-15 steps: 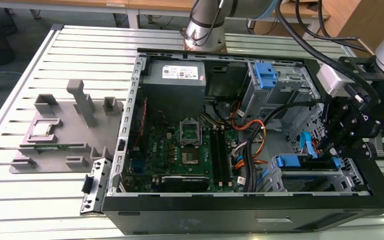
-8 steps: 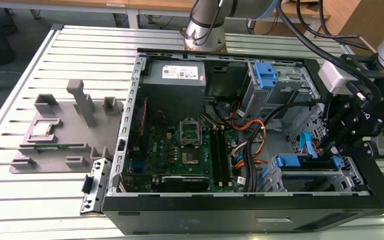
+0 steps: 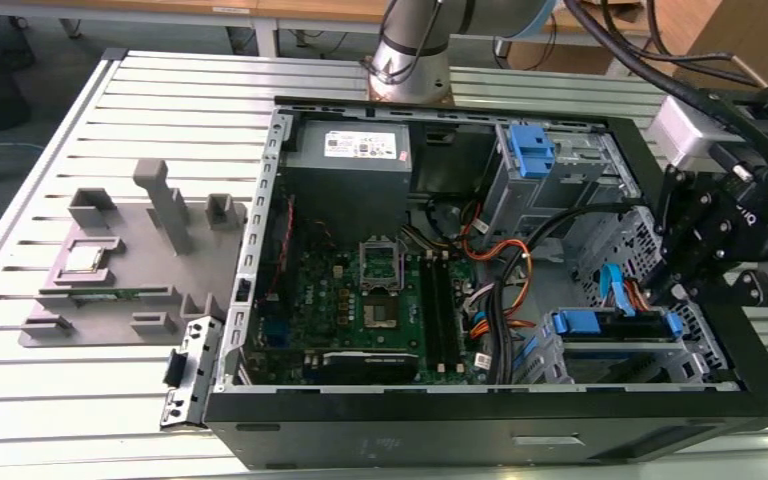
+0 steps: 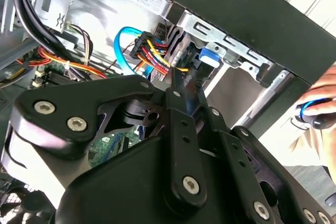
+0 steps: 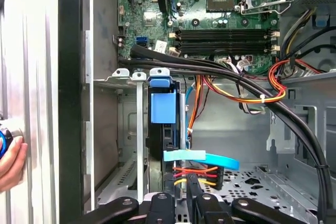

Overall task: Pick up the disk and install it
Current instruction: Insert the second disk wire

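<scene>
The disk (image 3: 611, 326) sat in the lower drive cage of the open computer case (image 3: 491, 420), at the corner on the exterior view's right, its blue handle end facing into the case. In the first wrist view the disk (image 5: 161, 109) stood on edge in the metal cage (image 5: 118, 82), with its blue handle toward the motherboard (image 5: 210, 3) and a light blue cable (image 5: 202, 157) and red, yellow and orange wires (image 5: 197, 174) plugged in at its far end. The hand (image 3: 704, 262) hung just above and beside the cage in the exterior view. In the first wrist view the hand (image 5: 185, 195) had its black fingers (image 5: 193, 186) drawn close together right at the disk's connector end, near the wires; whether they pinched anything I could not tell. The case rested on a slatted metal tabletop (image 3: 157, 110) beside a grey fixture block (image 3: 131, 260). A person's hand (image 5: 10, 163) showed at the outer side of the case wall, holding a blue object.
</scene>
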